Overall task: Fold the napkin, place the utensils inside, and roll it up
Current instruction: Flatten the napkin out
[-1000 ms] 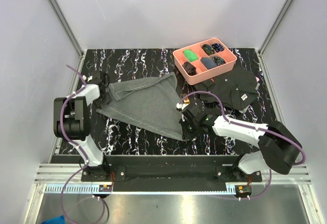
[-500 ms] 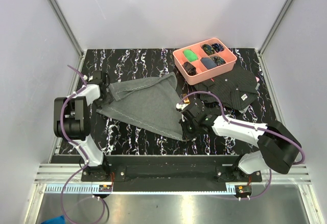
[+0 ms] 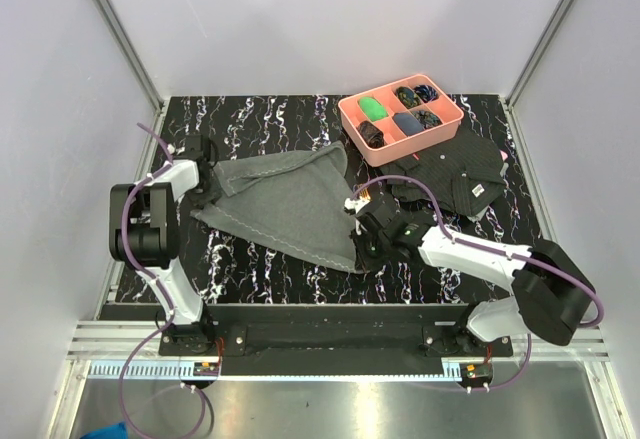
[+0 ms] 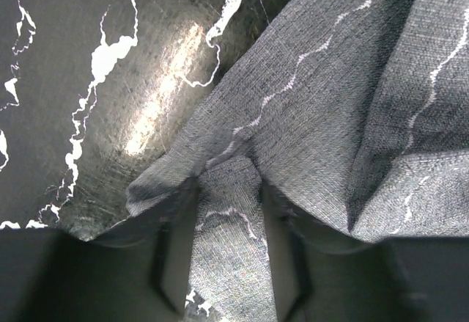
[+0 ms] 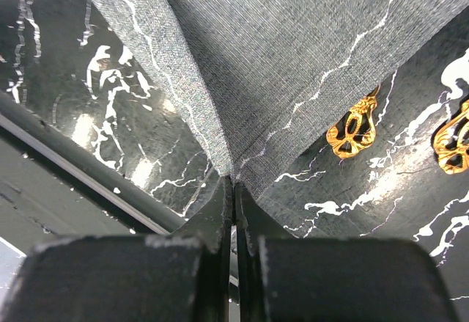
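Note:
The grey napkin lies as a rough triangle on the black marbled table. My left gripper is closing on its far left corner; in the left wrist view the cloth is bunched between the fingers and drapes over their tips. My right gripper is shut on the napkin's near right corner, its closed jaws pinching the cloth just above the table in the right wrist view. Two ornate gold utensil handle ends show beside the napkin's edge; the rest of them is hidden.
A pink tray with small dark and green items stands at the back right. A black patterned cloth with a white tag lies just behind my right arm. The table's near edge rail runs close to my right gripper.
My left gripper has barely moved, and the napkin's left corner is where it was. My right gripper has shifted slightly with its corner.

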You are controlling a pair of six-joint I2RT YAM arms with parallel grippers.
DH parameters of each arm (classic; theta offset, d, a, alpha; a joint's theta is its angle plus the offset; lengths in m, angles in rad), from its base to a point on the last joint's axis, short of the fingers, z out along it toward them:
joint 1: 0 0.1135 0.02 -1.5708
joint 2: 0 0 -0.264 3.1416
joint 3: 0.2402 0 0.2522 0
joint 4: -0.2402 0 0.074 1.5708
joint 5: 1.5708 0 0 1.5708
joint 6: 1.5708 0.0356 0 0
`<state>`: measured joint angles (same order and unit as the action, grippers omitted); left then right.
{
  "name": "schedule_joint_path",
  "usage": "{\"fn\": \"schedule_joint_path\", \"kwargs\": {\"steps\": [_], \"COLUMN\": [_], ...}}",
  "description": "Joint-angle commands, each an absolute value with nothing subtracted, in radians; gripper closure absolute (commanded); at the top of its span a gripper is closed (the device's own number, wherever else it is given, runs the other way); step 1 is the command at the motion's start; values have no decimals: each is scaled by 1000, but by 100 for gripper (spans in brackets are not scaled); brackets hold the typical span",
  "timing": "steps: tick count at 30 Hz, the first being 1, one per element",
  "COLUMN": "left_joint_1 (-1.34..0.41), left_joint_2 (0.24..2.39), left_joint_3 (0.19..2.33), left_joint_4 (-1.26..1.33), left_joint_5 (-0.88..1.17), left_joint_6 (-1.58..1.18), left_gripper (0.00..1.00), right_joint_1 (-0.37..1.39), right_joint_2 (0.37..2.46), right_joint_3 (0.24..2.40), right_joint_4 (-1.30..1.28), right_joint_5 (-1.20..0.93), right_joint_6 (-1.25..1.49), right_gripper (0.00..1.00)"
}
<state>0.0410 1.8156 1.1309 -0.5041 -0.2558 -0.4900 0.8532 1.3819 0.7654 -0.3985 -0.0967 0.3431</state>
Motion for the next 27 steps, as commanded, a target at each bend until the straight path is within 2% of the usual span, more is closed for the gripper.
{"fn": "schedule_joint_path", "kwargs": {"steps": [1, 5, 9, 12, 15, 16, 18, 23, 27], "left_joint_1": [34, 32, 28, 28, 28, 28, 26, 26, 26], "left_joint_2": [1855, 1844, 1784, 1732, 1686, 1671, 1661, 1631, 1560], "left_joint_3": [1130, 1135, 1121, 1111, 1098, 1091, 1088, 1080, 1066], "left_joint_4": [-522, -525, -523, -522, -512, -508, -495, -499, -506], "left_joint_5": [-232, -244, -281, -298, -308, -311, -313, -296, -284], "left_joint_6": [-502, -502, -503, -503, -502, -500, -483, -474, -472], "left_gripper": [64, 68, 64, 66, 73, 82, 88, 91, 98], "right_joint_1": [857, 857, 857, 857, 857, 857, 857, 857, 858], "right_joint_2": [1330, 1333, 1341, 1345, 1356, 1361, 1364, 1365, 1356], "right_joint_3": [802, 801, 801, 802, 805, 807, 807, 808, 834], "right_joint_4": [-397, -402, -403, -403, -402, -403, -403, -405, -420], "right_joint_5": [-91, -80, -77, -74, -74, -75, -78, -74, -34], "right_joint_6": [321, 321, 328, 328, 327, 328, 328, 336, 330], "right_gripper": [100, 100, 100, 100, 100, 100, 100, 100, 100]}}
